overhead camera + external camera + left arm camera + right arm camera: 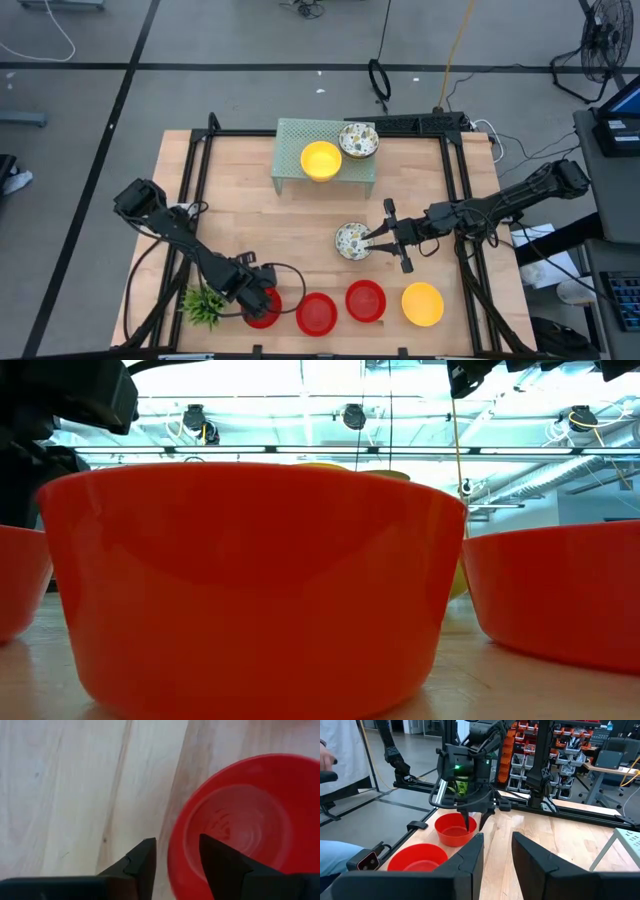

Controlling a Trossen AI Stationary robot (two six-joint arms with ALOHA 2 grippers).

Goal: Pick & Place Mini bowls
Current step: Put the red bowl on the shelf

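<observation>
Three red mini bowls [317, 314] and a yellow one [422, 304] stand in a row near the table's front edge. My left gripper [175, 845] points down over the leftmost red bowl [240, 825], open. One finger is outside its rim [172, 862] and one above its inside. A speckled bowl [352, 241] rests mid-table. My right gripper [378, 238] hovers level just right of it, open with nothing between its fingers [497, 845]. A yellow bowl [321, 160] and a speckled bowl [358, 140] sit on the mesh stand [290, 135].
A small green spiky plant [203, 305] stands just left of my left gripper. The black frame rails [190, 200] run along the table's left and right sides. The low view is filled by the red bowls [250, 580]. Bare wood lies between the stand and the front row.
</observation>
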